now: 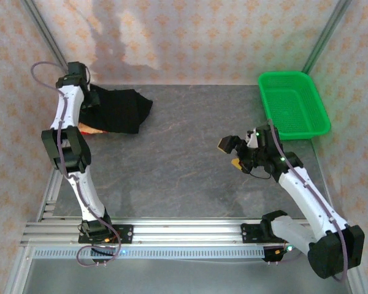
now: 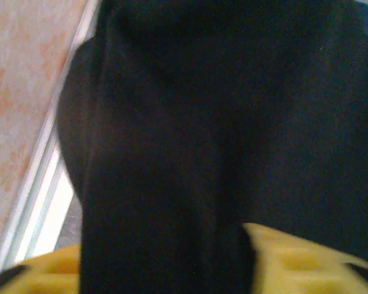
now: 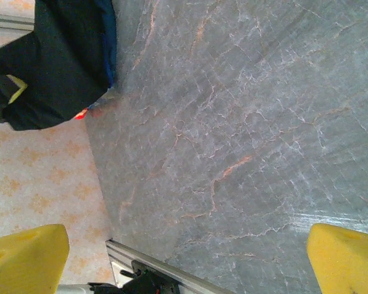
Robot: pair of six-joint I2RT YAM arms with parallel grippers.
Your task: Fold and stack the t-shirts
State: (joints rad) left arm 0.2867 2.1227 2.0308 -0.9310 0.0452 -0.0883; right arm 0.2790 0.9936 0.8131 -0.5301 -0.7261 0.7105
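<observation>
Left gripper (image 2: 172, 269): raised at the far left corner, over the pile. Black cloth fills the gap between its yellow pads (image 2: 306, 260), so I cannot tell whether it is spread or pinching.
Black tee (image 1: 119, 110): crumpled, top of the pile, right under the left gripper and spreading to its right; it touches the pads.
Red tee (image 1: 89, 127): a sliver at the black tee's near edge, just beside the left arm.
Blue tee (image 3: 110, 49): a thin edge along the black tee's side, beneath it.
Table (image 1: 190, 159): grey marbled surface under the right gripper.
Right gripper (image 1: 231, 154): above the table, well apart from the pile, spread wide, with nothing between its yellow pads (image 3: 24, 257).
Basket (image 1: 282, 75): green mesh, beyond the right gripper and to its right, apart from it.
</observation>
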